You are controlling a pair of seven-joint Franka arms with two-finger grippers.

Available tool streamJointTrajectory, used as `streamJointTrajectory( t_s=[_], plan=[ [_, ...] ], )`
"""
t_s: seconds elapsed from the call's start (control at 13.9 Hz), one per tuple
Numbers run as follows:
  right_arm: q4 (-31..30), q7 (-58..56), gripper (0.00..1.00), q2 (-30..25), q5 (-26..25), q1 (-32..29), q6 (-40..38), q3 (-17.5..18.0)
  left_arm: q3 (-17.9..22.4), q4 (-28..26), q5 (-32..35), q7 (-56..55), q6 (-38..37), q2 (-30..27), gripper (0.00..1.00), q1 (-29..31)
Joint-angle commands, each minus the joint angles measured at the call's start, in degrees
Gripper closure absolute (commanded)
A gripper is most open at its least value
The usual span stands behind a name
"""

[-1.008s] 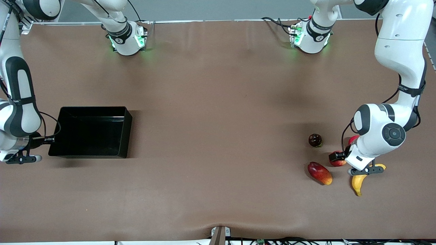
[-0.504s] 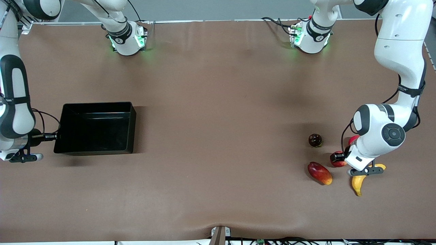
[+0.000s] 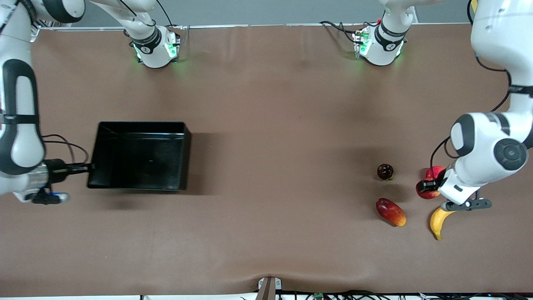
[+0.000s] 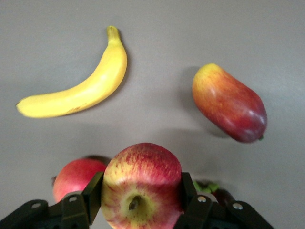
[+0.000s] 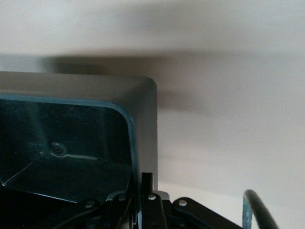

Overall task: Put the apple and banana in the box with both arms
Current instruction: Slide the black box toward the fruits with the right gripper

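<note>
At the left arm's end of the table (image 3: 266,125), the left claw (image 3: 428,186) pinches the apple (image 3: 425,192) between its two fingers. The left wrist view shows the apple (image 4: 141,186) with its stem dimple turned toward the camera and a black finger (image 4: 93,191) pressed against each flank. The apple is off the table and casts a shadow on the surface below it. It hangs over the cluster of fruit.

A smooth red fruit (image 3: 435,171) sits partly hidden beside the held apple. The banana (image 3: 438,221) lies flat on the table, nearer to the front camera than the held apple. The mango (image 3: 390,211) lies beside the banana, toward the middle of the table. A dark round fruit (image 3: 385,171) rests farther from the camera than the mango. None of these fruits touch one another in the front view.

At the right arm's end of the table, the right claw (image 3: 85,168) is clamped on the box (image 3: 140,155), gripping the end wall that faces the right arm. The right wrist view shows the fingers straddling that thin black wall (image 5: 143,143) near a rounded corner. The box is lifted off the table and casts a shadow on it. Its interior holds no fruit.
</note>
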Motion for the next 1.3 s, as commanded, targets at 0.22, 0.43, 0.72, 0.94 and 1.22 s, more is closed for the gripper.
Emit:
streamJointTrajectory(
  t_s=[0.22, 0.43, 0.72, 0.94, 1.22],
  plan=[
    [-0.2, 11.4, 1.0, -1.4, 1.8, 15.4, -1.4, -0.1, -0.6, -0.6, 0.4, -0.5, -2.8, -3.8, 1.0, 0.1],
    [-1.6, 14.4, 1.0, -1.3, 9.5, 19.8, 1.6, -0.3, -0.7, -0.2, 0.4, -0.5, -2.8, -3.8, 1.0, -0.2],
    [-5.1, 21.4, 1.0, -1.1, 10.4, 28.3, 10.8, -0.2, -2.8, -0.3, 0.3, -1.2, -3.1, -4.5, 1.0, 0.0],
    [-5.3, 31.6, 1.0, -0.7, 10.6, 35.1, 16.9, -0.3, -4.7, -0.3, 0.3, -2.9, -4.3, -5.4, 1.0, 0.1],
    [-5.4, 33.7, 1.0, 1.4, 11.6, 38.2, 22.3, -0.3, -8.7, -0.4, 0.4, -10.5, -7.4, -6.1, 1.0, -0.1]
  ],
)
